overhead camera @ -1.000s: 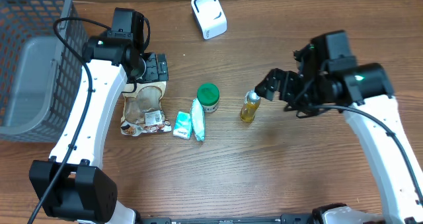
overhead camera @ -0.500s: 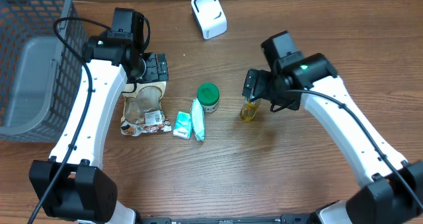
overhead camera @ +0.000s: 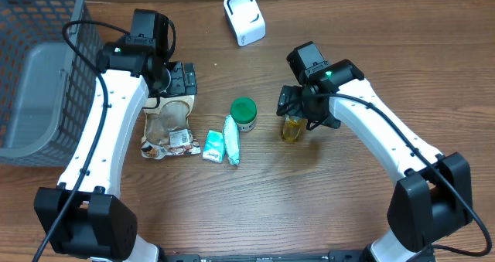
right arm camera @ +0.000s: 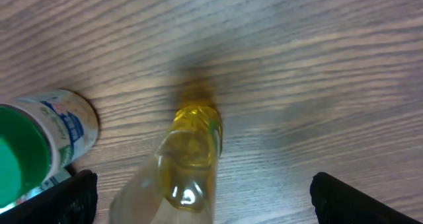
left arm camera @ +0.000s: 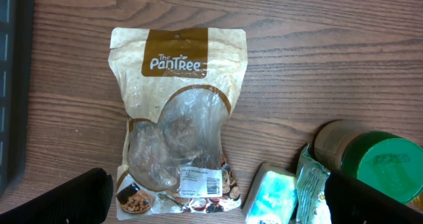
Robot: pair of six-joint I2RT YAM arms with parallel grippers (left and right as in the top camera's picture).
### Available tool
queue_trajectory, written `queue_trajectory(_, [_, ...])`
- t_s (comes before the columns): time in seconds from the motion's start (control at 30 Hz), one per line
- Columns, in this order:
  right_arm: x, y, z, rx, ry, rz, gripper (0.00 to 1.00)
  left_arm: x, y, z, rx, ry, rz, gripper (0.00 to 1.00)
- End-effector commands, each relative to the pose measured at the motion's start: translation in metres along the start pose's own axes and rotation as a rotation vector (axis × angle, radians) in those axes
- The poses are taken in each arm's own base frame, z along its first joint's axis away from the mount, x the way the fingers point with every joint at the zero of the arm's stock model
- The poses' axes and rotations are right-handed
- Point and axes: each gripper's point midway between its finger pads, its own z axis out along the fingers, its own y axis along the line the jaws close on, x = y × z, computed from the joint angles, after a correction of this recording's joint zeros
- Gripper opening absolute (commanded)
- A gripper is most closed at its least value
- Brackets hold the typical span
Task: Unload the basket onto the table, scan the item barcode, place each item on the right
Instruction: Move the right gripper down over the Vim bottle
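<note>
Bringing the right gripper [overhead camera: 297, 112] almost to a stop near the green-lidded jar [overhead camera: 244, 113]: starting a second ago well out on the side of the jar away from the pouch [overhead camera: 168, 127], now hanging right above the yellow bottle [overhead camera: 291, 129]. Keeping those fingers spread wide, pinching nothing yet. Straddling the bottle in the right wrist view, with a finger at each lower corner and the bottle's top blurred between.

Leaving the bottle itself untouched through all of this: standing upright just beside the jar, on the side away from the pouch, not touching it.

Looking very much like lining up for a pick, so probably treating the bottle as the item to scan. Needing a descent and a squeeze next, by the look of it, before any carrying toward the white scanner [overhead camera: 244, 18], sitting well beyond the jar near the far edge of the table [overhead camera: 348, 200].

Watching for a topple here: tall, narrow, glossy, and close enough to the jar for a finger to clip that green lid on the way down.

Holding the left gripper [overhead camera: 182, 80] motionless meanwhile, just past the pouch's top edge on the jar's other side, fingers likewise wide apart and empty. Changing nothing among the small packets [overhead camera: 220, 144] near the jar either.
</note>
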Motion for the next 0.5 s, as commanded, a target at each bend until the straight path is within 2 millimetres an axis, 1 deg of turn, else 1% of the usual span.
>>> queue_trajectory(0.0, [-0.004, 0.012, -0.009, -0.051, -0.014, 0.002, 0.94, -0.005, 0.000, -0.003, 0.007, -0.012, 0.014, 1.00])
queue_trajectory(0.13, [-0.004, 0.013, -0.009, -0.050, -0.014, 0.000, 0.84, -0.005, 0.000, -0.003, 0.007, -0.012, 0.014, 1.00])
queue_trajectory(0.3, [-0.001, 0.018, -0.009, -0.056, -0.017, -0.014, 0.81, -0.005, 0.000, -0.003, 0.007, -0.012, 0.014, 0.99])
queue_trajectory(0.47, [0.001, 0.023, -0.002, -0.065, -0.026, -0.028, 0.82, -0.005, 0.000, -0.003, 0.007, -0.012, 0.014, 1.00])
